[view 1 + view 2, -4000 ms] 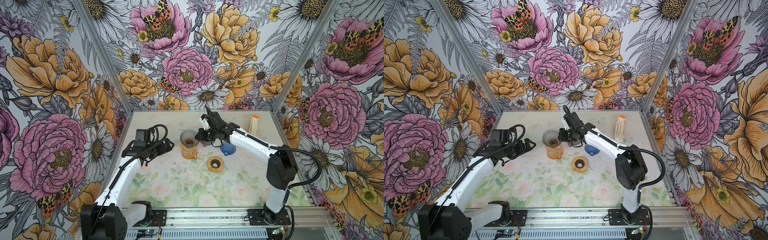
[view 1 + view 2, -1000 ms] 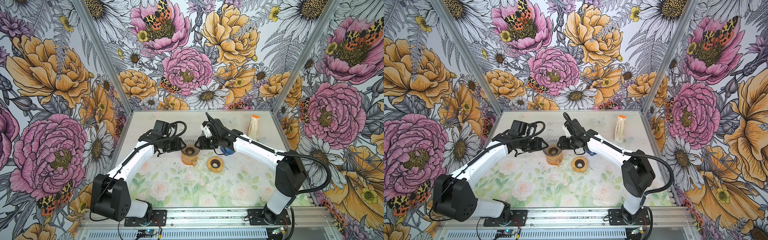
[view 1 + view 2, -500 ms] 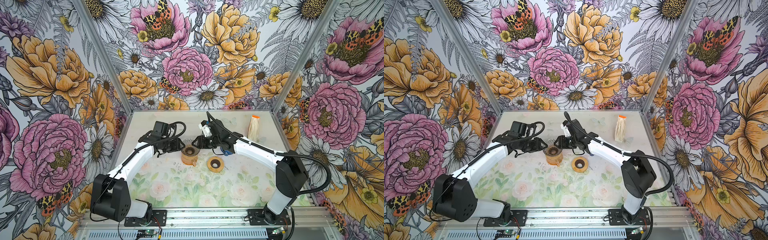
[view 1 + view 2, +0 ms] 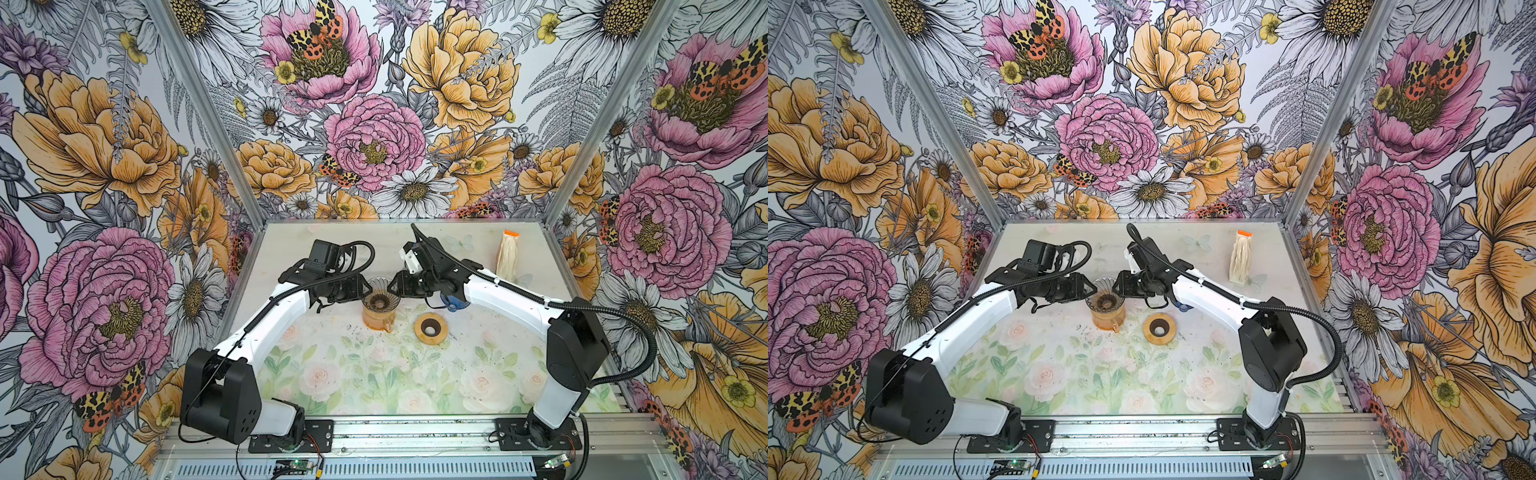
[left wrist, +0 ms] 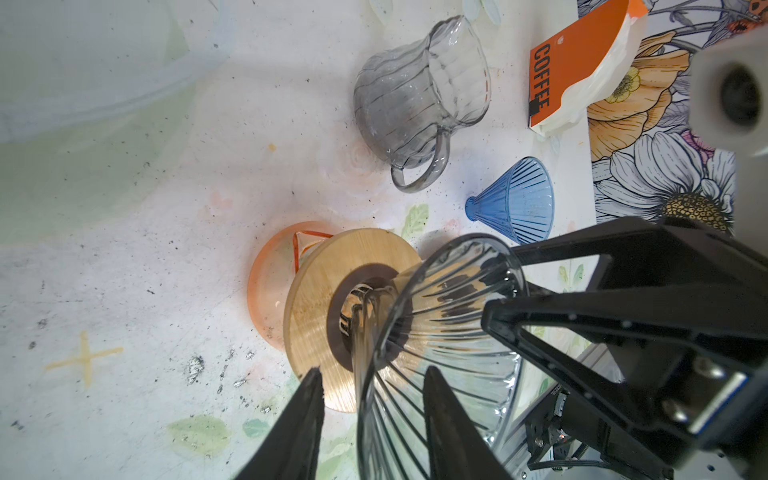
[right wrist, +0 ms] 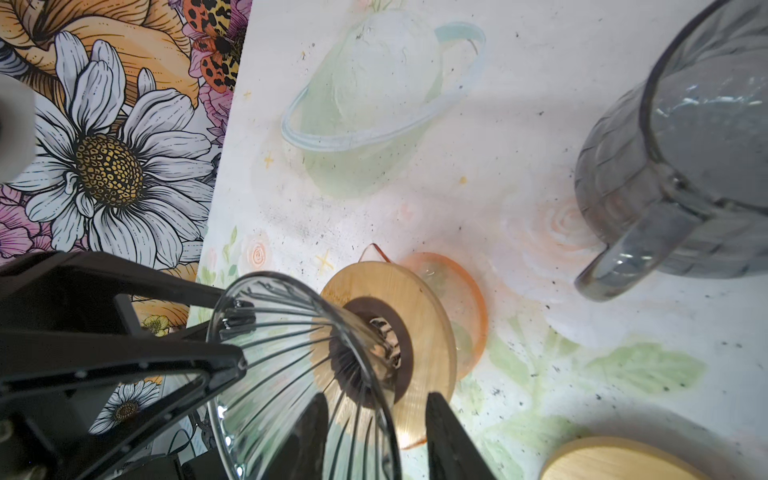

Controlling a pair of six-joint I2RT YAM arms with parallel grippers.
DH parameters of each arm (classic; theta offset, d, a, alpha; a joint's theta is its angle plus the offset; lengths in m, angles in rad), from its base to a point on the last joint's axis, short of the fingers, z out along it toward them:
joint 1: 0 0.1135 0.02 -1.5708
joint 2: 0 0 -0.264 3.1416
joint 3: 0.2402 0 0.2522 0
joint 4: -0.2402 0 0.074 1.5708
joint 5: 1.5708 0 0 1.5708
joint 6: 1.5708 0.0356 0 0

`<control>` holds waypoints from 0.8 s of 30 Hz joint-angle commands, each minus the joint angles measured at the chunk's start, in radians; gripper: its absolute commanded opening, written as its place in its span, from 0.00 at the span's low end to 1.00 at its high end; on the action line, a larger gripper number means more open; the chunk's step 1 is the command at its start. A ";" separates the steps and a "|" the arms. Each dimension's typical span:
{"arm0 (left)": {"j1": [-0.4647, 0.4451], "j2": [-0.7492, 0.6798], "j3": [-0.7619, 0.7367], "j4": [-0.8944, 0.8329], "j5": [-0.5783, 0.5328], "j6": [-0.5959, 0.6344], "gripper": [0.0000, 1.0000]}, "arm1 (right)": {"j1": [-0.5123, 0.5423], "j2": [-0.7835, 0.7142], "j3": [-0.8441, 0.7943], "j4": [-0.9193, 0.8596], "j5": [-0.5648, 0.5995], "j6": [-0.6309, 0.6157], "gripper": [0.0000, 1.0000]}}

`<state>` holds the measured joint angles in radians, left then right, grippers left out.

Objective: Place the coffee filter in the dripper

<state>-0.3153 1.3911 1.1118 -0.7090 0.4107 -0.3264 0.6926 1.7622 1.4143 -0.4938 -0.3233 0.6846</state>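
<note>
Glass, clear and ribbed: we see the dripper (image 4: pixel 378 291) seated in a wooden collar (image 5: pixel 320 299) on top of an orange carafe (image 4: pixel 376 321), near the middle of the table (image 4: pixel 374 395). In both top views the left gripper (image 4: pixel 365 291) is at its rim at 9 o'clock and the right gripper (image 4: pixel 393 287) at 3 o'clock. Each wrist view shows us the same pose. Two black fingers (image 5: pixel 303 415) stand partly apart, one outside the cone and one inside it, with the glass wall between them and a gap on the outer side. We see neither pair clamped on it. The coffee filter pack (image 4: pixel 508 259) lies well apart from the dripper, at about 2 o'clock near the back right corner, white papers under an orange header printed COFFEE. A second wooden ring (image 4: pixel 431 328) lies flat at 4 o'clock of the carafe, just beside it. A blue cone (image 5: pixel 515 201) lies on its side, with a grey glass jug (image 5: pixel 419 95) near it.
</note>
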 commanded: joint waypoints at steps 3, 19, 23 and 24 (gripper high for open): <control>-0.021 -0.006 0.043 -0.029 -0.064 -0.014 0.40 | 0.006 0.025 0.067 -0.097 0.053 0.002 0.38; -0.055 0.036 0.067 -0.055 -0.115 -0.018 0.35 | 0.018 0.078 0.151 -0.194 0.069 0.038 0.28; -0.057 0.046 0.070 -0.055 -0.120 -0.018 0.34 | 0.019 0.091 0.171 -0.204 0.067 0.040 0.27; -0.057 0.049 0.069 -0.054 -0.122 -0.020 0.34 | 0.019 0.096 0.173 -0.207 0.065 0.040 0.26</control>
<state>-0.3645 1.4239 1.1522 -0.7609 0.3187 -0.3408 0.7040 1.8332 1.5520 -0.6853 -0.2729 0.7181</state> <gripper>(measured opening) 0.343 0.265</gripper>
